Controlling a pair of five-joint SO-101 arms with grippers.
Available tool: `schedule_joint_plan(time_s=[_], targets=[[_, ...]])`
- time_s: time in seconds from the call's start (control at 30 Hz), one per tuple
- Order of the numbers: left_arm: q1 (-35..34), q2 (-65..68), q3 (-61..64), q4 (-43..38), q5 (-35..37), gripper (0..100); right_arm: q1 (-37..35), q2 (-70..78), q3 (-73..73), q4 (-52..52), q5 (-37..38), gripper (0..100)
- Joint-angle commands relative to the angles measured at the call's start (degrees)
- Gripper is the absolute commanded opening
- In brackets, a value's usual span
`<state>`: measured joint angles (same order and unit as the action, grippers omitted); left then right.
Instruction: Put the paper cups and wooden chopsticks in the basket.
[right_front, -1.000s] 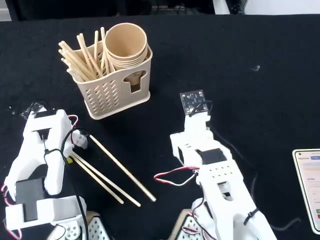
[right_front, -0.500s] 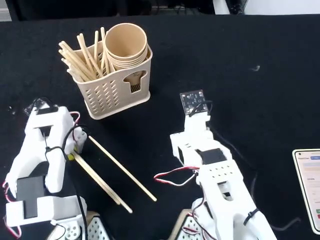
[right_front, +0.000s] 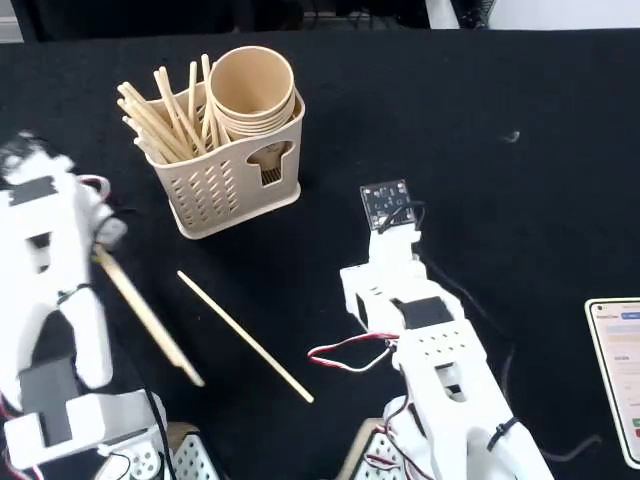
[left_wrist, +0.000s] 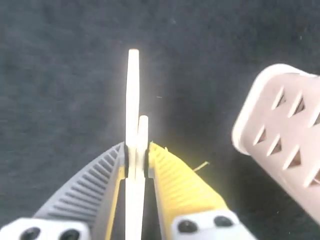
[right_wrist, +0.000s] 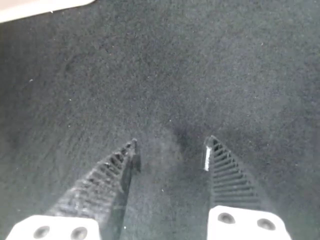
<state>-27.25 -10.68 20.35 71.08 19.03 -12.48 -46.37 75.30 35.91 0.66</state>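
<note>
Chopsticks, two together, are clamped tight in the left pincer, which we see over the black surface to the left of the basket. One loose chopstick lies flat on the surface in front of the basket, apart from both arms. Stacked cups and a bundle of sticks stand inside the basket. We find the right pincer partly open, holding nothing, above bare surface.

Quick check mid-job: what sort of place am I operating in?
Probably a lab or hobby test bench, not a kitchen: a table under black cloth, exposed wiring on the right arm, and a phone at the table's edge.
</note>
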Motion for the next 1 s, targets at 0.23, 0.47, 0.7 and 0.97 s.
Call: schedule_joint_plan(time_s=[0.23,0.47,0.7,0.97], targets=[[-1.10,-19.52,-25.63,6.33,-10.11,3,-0.79,-1.98,-0.22,-0.97,0.79,21.5],[12.62,-24.44,-33.36,-10.90,-10.11,3,-0.79,-1.98,-0.13,-0.97,0.79,21.5],[18.33,-24.44,-33.45,-22.07,-10.11,3,-0.79,-1.98,-0.13,-0.97,0.79,21.5],[22.73,-24.35,-33.19,-31.38,-10.20,3,-0.79,-1.98,-0.13,-0.97,0.79,21.5]])
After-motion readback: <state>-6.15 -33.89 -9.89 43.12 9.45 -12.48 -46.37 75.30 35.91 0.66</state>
